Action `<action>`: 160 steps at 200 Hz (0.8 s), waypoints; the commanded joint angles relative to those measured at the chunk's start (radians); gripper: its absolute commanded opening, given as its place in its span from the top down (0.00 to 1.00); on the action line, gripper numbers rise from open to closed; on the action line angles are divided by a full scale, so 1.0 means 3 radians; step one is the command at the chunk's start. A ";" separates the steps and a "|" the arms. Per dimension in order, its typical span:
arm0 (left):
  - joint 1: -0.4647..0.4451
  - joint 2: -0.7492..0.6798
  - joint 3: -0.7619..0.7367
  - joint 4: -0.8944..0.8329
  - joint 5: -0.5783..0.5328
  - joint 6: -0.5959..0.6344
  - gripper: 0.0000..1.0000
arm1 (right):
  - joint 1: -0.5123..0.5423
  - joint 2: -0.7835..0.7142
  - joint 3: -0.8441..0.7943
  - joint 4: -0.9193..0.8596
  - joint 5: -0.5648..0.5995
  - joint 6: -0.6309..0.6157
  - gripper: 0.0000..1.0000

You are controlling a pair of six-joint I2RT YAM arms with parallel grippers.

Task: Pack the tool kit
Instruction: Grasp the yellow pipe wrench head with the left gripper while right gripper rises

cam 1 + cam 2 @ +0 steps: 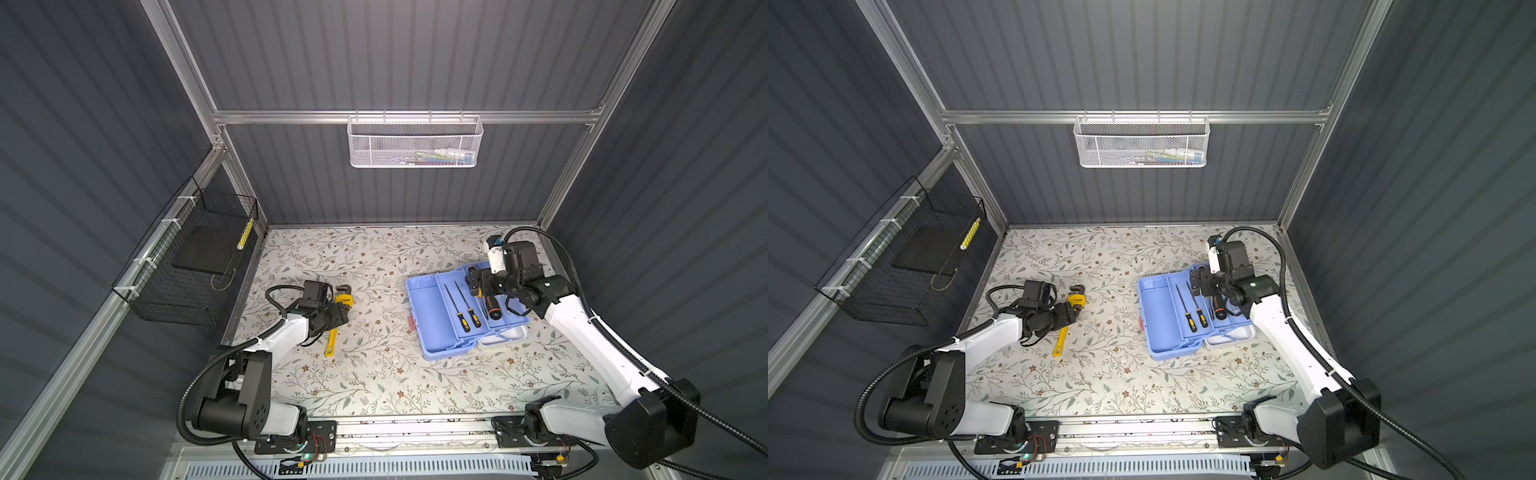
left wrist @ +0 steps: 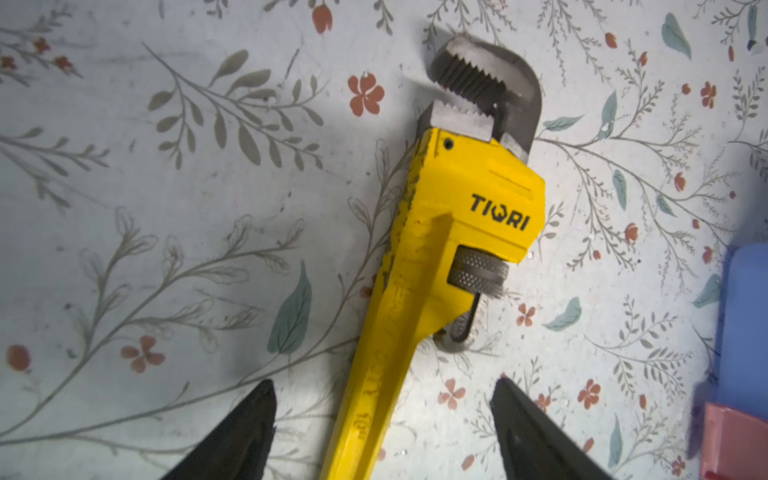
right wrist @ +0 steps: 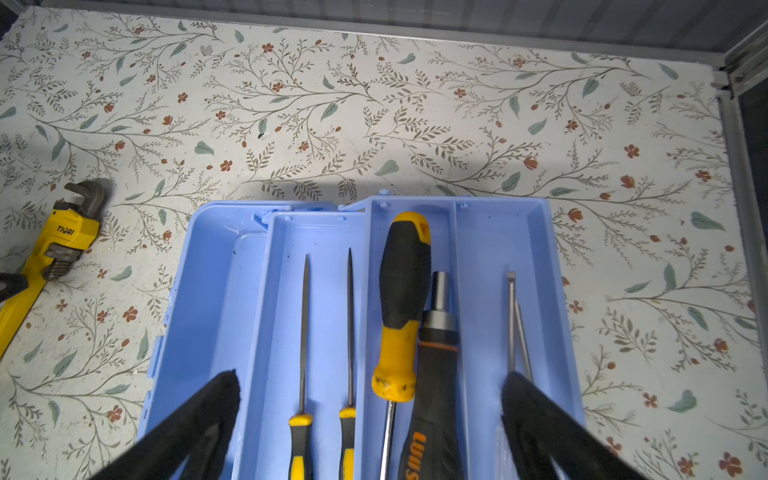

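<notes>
In both top views the light blue plastic tool kit box is seen lying open on the right half of the floral-patterned desk. Its white lid is folded out at the near right, and its blue tray is swung aside so that the base is exposed. The long yellow metal pipe wrench is found flat on the desk, well apart to the left and not yet packed. The left hand is lowered over the wrench, and the right hand is hung above the tray's far end. In the left wrist view the left hand's fingers are shown spread on either side of the wrench handle, with desk visible in both gaps. This spot just below the knurled nut is probably chosen because the weight sits near the head. The pink latch is glimpsed at the edge. In the right wrist view the right hand is shown spread and empty. Below it two slim screwdrivers are laid side by side in one channel. A thick black-and-yellow screwdriver and a black driver with orange lettering are laid head to tail in the next, and thin bare shafts in the outermost. Everything is aligned lengthwise, presumably so that the lid can be closed. The base beside the tray appears bare — likely the room kept for the wrench.
</notes>
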 commanded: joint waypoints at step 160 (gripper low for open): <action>-0.0214 0.0991 0.0776 -0.0012 -0.0271 0.0449 0.12 | -0.0295 -0.0720 -0.0781 0.0115 -0.0039 0.0252 0.01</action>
